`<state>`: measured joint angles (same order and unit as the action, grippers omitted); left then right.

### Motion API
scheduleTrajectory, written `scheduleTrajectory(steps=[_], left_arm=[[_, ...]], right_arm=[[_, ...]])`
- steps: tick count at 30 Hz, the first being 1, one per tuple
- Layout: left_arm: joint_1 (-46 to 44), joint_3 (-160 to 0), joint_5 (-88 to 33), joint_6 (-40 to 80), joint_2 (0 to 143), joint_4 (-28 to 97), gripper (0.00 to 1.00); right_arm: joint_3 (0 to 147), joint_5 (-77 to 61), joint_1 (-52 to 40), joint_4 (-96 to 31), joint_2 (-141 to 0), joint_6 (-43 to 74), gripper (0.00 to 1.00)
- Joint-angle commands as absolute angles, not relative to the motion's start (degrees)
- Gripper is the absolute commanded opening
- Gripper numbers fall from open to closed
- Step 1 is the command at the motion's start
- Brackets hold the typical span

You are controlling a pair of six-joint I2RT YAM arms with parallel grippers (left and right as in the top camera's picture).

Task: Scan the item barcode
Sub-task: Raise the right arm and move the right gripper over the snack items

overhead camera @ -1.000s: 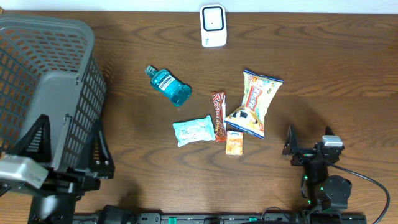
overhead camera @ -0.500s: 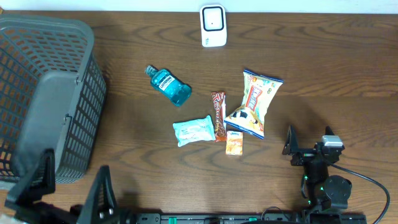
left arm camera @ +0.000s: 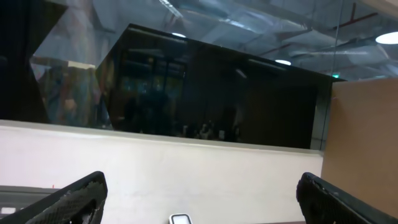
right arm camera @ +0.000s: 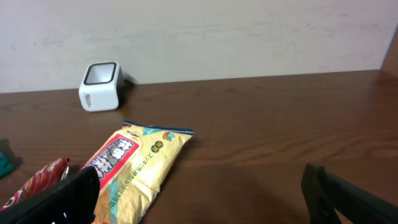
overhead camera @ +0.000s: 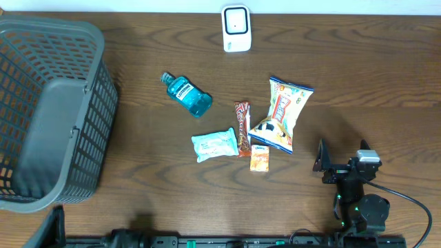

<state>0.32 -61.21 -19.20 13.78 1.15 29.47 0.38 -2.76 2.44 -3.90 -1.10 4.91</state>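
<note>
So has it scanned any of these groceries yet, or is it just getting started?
Nothing looks done: the basket looks empty, and the mouthwash bottle, snack bag, chocolate bar, wipes pack and small orange box all lie on the table. Nothing is in hand: the left pincer and right pincer are both open and empty. All is left: pick an item and show its barcode to the white scanner.
</note>
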Motion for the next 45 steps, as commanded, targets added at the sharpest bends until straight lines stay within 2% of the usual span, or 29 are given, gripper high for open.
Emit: scheduleTrajectory(steps=[1, 11, 13, 15, 16, 18, 26, 30, 36, 45], left_arm=[[0.7, -60.8, -19.9, 14.4, 0.2, 30.1, 0.98], [0.7, -60.6, -19.9, 14.0, 0.2, 31.0, 0.98], [0.7, -60.6, -19.9, 14.0, 0.2, 31.0, 0.98], [0.7, -60.6, -19.9, 13.4, 0.2, 31.0, 0.98], [0.7, -60.7, -19.9, 11.6, 0.2, 31.0, 0.98], [0.7, -61.0, -19.9, 8.1, 0.2, 31.0, 0.98], [0.7, -64.6, -19.7, -0.8, 0.2, 28.0, 0.98], [0.7, -65.3, -12.2, -0.8, 0.2, 24.1, 0.98], [0.7, -65.3, -4.7, -0.6, 0.2, 21.7, 0.98], [2.0, -65.3, -2.9, 1.1, 0.2, 27.3, 0.98]], right_arm=[[0.3, -2.5, 2.2, -4.1, -1.0, 4.2, 0.99], [0.3, -4.3, 2.2, -4.0, -1.0, 7.2, 0.99], [0.3, -7.8, 2.1, -3.8, -1.0, 15.7, 0.99], [0.3, -15.1, 2.1, -3.4, -1.0, 29.4, 0.99], [0.3, -22.0, 2.2, -2.9, -1.1, 36.9, 0.99], [0.3, -33.0, 2.2, -2.5, -1.1, 42.2, 0.99], [0.3, -55.7, 2.2, -3.7, -1.1, 43.3, 0.99], [0.3, -63.2, 2.2, -4.5, -1.1, 43.3, 0.99], [0.3, -63.5, 2.2, -4.1, -1.1, 51.0, 0.99], [0.3, -62.9, 2.2, -6.0, -1.1, 49.3, 0.99]])
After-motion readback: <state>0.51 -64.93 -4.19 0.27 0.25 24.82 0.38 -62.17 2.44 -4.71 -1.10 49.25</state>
